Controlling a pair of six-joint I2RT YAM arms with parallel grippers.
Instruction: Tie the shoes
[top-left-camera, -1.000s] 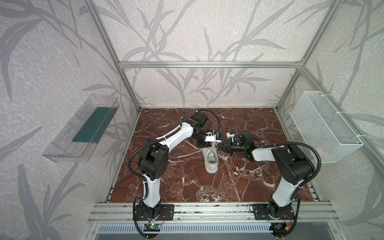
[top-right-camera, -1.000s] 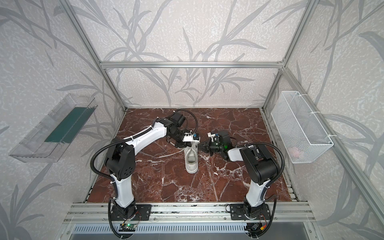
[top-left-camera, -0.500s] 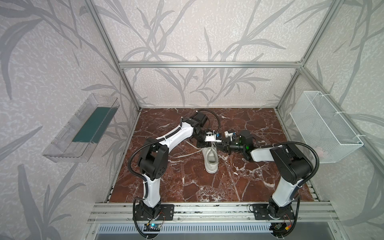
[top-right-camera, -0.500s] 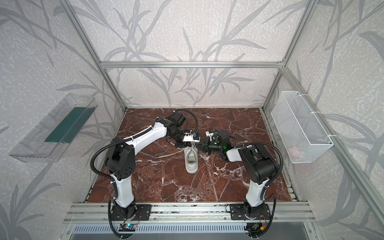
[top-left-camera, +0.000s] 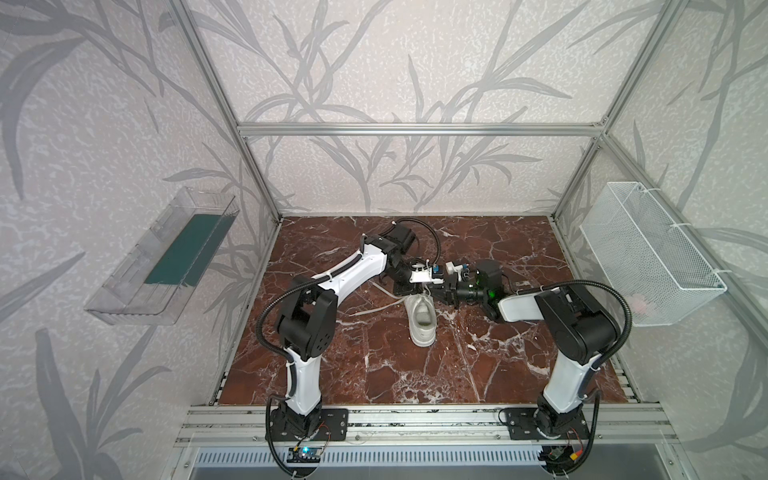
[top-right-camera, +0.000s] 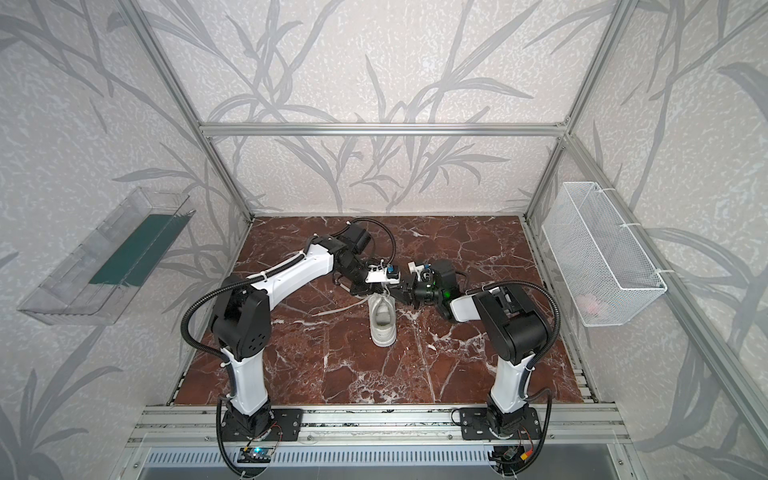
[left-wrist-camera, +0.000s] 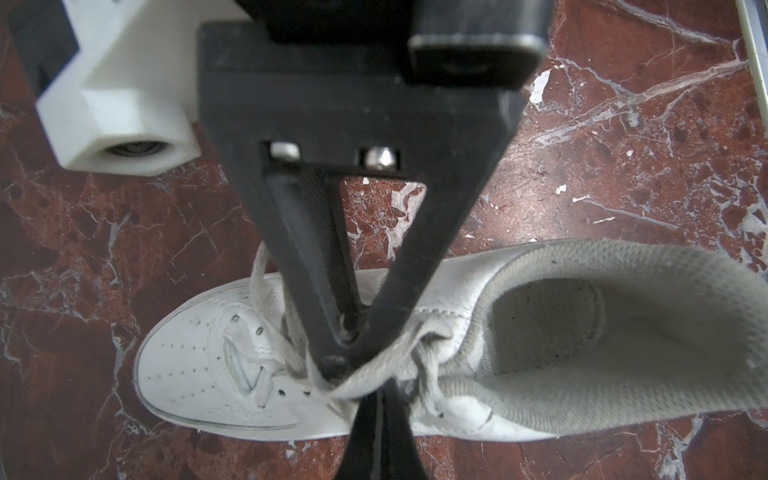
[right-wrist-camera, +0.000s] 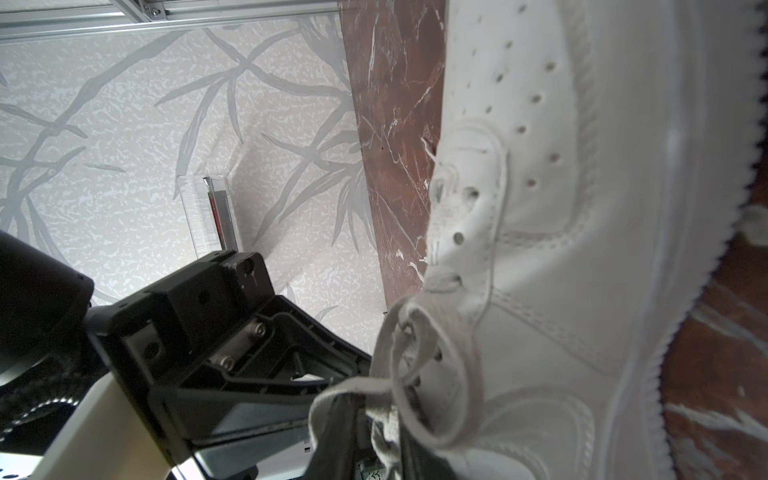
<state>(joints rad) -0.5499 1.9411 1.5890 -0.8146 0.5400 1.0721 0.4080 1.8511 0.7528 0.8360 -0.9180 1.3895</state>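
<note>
Your left end effector (left-wrist-camera: 336, 365) has its two black fingers (left-wrist-camera: 307, 270) brought together to a point. Between the tips it pinches one flat strand of the laces (left-wrist-camera: 386, 370), over the lacing near the upper eyelets. Your right end effector (top-left-camera: 438, 291) comes to the same place from the opposite side. In the left wrist view only one of its dark fingers shows, just beside the pinched strand, and in the right wrist view a lace lies draped over it. Its fingers are a little apart, but you cannot tell if they hold anything. The two end effectors are very near each other above the front half of the shoe (top-left-camera: 423, 322). The shoe stands upright on its sole near the middle of the counter (top-left-camera: 374, 374), a little toward the front. Its long axis runs from front to back. The toe points to the back wall, and the heel with the grey opening faces the rail where the arms are mounted. One loose lace end (top-left-camera: 374, 309) lies on the counter to the left of the shoe, stretched away from it.
</note>
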